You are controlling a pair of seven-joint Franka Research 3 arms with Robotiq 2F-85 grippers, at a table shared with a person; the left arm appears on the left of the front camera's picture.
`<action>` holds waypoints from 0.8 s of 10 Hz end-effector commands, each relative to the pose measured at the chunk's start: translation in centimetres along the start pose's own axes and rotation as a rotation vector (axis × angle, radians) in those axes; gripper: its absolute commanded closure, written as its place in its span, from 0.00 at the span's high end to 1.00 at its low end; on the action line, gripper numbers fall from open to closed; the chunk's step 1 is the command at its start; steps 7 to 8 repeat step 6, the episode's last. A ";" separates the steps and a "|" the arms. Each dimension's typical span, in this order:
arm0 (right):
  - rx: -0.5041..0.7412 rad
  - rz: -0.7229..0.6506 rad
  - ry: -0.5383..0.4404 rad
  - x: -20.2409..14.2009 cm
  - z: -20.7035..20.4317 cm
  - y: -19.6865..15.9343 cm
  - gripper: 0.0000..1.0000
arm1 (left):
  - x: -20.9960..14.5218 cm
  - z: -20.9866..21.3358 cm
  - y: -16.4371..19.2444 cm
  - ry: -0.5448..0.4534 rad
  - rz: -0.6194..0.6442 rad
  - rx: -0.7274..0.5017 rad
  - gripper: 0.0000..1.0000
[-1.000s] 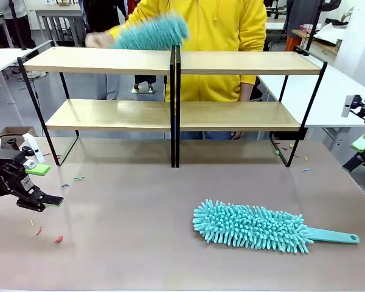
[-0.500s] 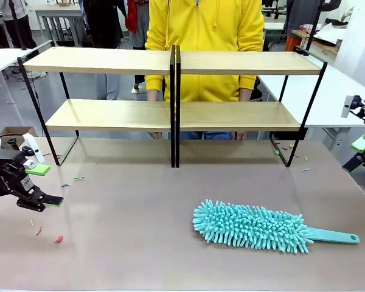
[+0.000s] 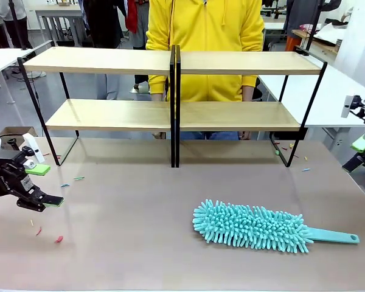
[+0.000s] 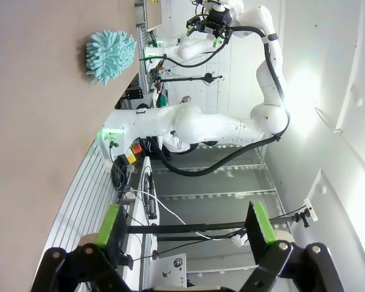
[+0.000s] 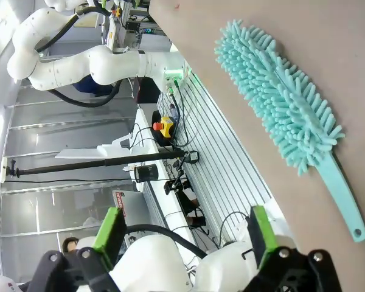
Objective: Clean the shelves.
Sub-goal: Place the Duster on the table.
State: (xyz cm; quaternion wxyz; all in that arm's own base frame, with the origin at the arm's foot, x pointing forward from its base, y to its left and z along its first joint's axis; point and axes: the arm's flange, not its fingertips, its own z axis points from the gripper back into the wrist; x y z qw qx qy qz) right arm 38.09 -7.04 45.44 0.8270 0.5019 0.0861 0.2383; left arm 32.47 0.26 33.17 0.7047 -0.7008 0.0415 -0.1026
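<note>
Brown worktop [image 3: 128, 243]: broad matte surface carrying everything below, from the near edge to the far side.
Shelves [image 3: 173, 61]: two matching racks of light wood boards on thin black frames, side by side and touching at the middle, along the far part of the worktop; both tiers bare.
Person [image 3: 204, 36]: yellow hooded top, standing just behind the shelves, hands low behind the lower boards.
Duster [image 3: 249, 226]: teal, shaggy, lying flat on the worktop right of centre, its slim handle pointing right.
Left hand [image 3: 41, 184]: at the left edge, well above the worktop, green-padded fingers spread apart, nothing between them.
Right hand [image 5: 185, 234]: fingers spread wide, gripping nothing.
Scraps [image 3: 58, 239]: small coloured bits scattered on the worktop near the left hand.
</note>
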 end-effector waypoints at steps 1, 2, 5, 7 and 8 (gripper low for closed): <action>-0.001 0.016 0.014 -0.2 0.3 0.0 1.00 | -0.6 -0.2 -0.2 0.006 -0.006 -0.011 1.00; -0.001 0.016 0.014 -0.2 0.3 0.0 1.00 | -0.6 -0.2 -0.2 0.006 -0.006 -0.011 1.00; -0.001 0.016 0.014 -0.2 0.3 0.0 1.00 | -0.6 -0.2 -0.2 0.006 -0.006 -0.011 1.00; -0.001 0.016 0.014 -0.2 0.3 0.0 1.00 | -0.6 -0.2 -0.2 0.006 -0.006 -0.011 1.00; -0.001 0.016 0.014 -0.2 0.3 0.0 1.00 | -0.6 -0.2 -0.2 0.006 -0.006 -0.011 1.00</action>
